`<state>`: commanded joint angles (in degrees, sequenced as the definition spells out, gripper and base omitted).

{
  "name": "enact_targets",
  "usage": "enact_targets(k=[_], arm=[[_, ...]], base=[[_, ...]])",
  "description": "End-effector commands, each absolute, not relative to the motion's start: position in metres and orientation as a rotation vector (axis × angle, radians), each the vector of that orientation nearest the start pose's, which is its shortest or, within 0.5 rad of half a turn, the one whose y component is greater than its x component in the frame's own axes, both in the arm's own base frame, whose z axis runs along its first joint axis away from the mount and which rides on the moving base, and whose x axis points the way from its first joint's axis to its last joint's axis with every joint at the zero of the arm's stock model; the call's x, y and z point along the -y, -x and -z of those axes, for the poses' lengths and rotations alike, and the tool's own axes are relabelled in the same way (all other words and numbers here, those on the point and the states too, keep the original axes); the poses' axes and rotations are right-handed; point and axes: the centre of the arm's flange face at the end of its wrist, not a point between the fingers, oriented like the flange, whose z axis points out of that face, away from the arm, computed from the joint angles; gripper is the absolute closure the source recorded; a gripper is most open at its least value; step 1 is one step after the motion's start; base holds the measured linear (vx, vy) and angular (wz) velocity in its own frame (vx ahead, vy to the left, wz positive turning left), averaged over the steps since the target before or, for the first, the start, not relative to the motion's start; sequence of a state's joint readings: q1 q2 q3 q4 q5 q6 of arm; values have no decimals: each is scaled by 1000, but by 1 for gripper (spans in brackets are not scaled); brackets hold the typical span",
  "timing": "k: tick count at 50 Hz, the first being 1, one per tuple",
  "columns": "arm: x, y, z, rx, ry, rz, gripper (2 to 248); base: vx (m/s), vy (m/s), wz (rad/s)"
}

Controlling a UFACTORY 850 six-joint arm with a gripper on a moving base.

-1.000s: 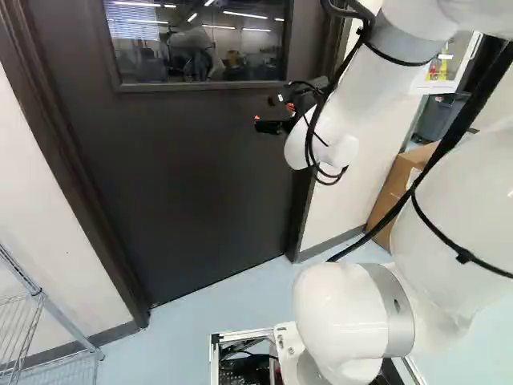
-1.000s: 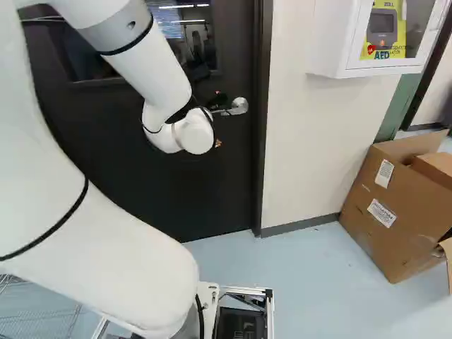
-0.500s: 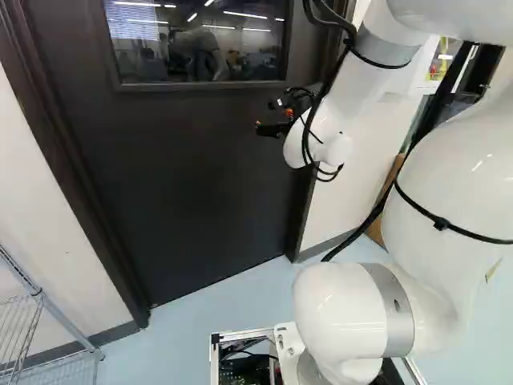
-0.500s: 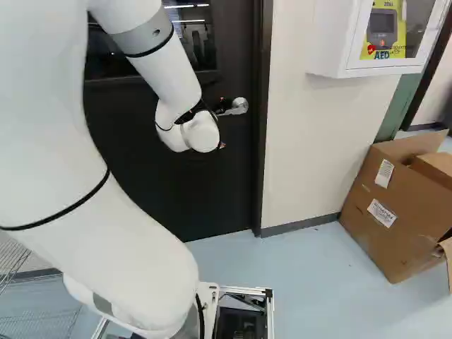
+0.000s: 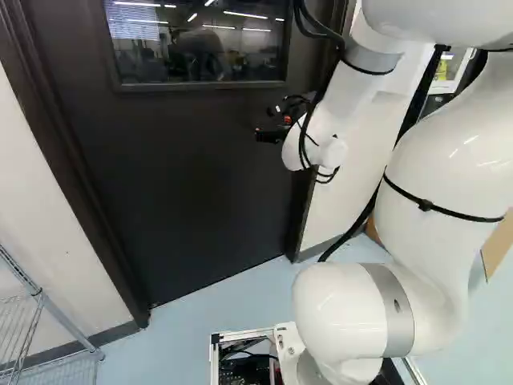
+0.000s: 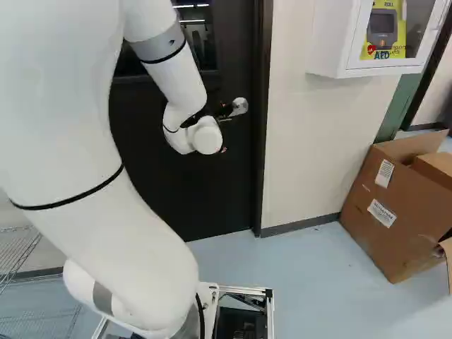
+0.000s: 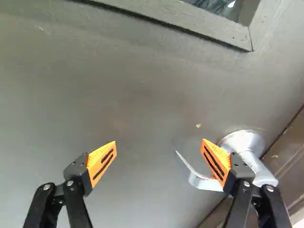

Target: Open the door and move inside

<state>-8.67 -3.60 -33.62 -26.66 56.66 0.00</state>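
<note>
The door [image 5: 184, 176] presents a dark matt surface, faintly uneven and flecked up close, with a smooth, reflective glass window [image 5: 200, 48] and a lever handle [image 7: 205, 183] of silvery metal, smooth with a soft shine. From where I stand, the arm [image 5: 345, 309] shows a smooth, glossy white shell with duller grey bands, while the tool [image 5: 272, 123] is matt black with bright metal screw heads and ribbed, matt orange pads [image 7: 101, 161]. Also noted: a shiny metal wire rack [image 5: 68, 322], a matt brown cardboard box [image 6: 406, 233] bearing paper labels, a matt pale wall [image 6: 304, 148], and a smooth floor [image 6: 311, 282] with slight sheen.
</note>
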Motion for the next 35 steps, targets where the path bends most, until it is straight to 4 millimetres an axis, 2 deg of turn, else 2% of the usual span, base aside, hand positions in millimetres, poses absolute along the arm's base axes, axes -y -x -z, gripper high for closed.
enact_targets(k=[12,35], arm=[[34,-443,-438,526,2292,2065,3],[33,-415,-414,505,2345,1991,3]], base=[[0,0,0],[0,0,0]])
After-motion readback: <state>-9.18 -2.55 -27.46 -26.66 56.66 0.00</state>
